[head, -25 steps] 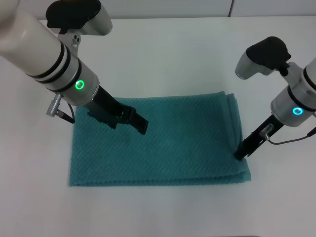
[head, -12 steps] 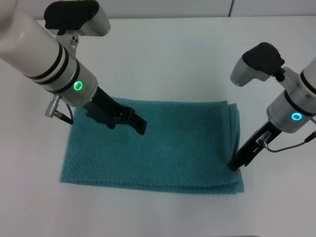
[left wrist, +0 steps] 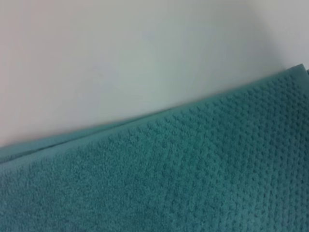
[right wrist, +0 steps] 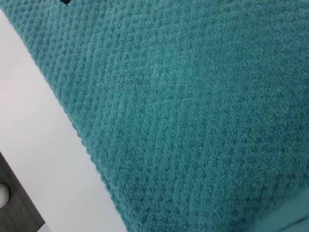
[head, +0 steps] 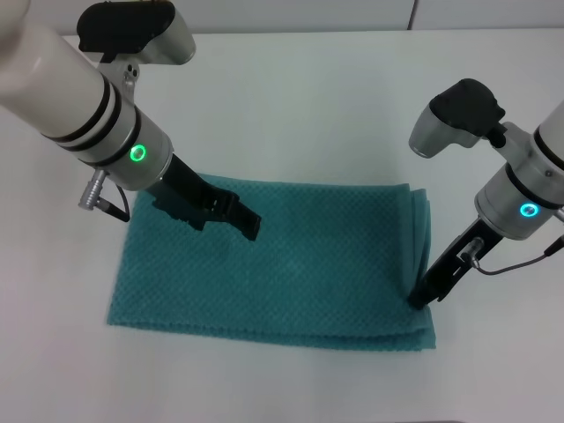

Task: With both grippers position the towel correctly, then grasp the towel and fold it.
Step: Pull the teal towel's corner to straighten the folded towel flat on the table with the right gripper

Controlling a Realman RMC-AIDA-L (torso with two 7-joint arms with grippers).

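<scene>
Towel (head: 291,264) lies flat on the white table (head: 300,106), folded in layers, long axis running left to right, layered edges at its right end. Left gripper (head: 249,227) sits over the towel's upper left part; fingers are wide open. Right gripper (head: 419,298) tip is down on the towel's right edge near the front corner; its fingers are closed.

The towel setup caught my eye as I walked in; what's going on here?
A two-armed robot is working on a teal-green waffle-weave rectangular towel lying flat, already doubled, on a white table. The left gripper rests over the towel's far left part. The right gripper grips the layered right edge. Neither has lifted the cloth, so this looks like positioning, not yet folding.
</scene>
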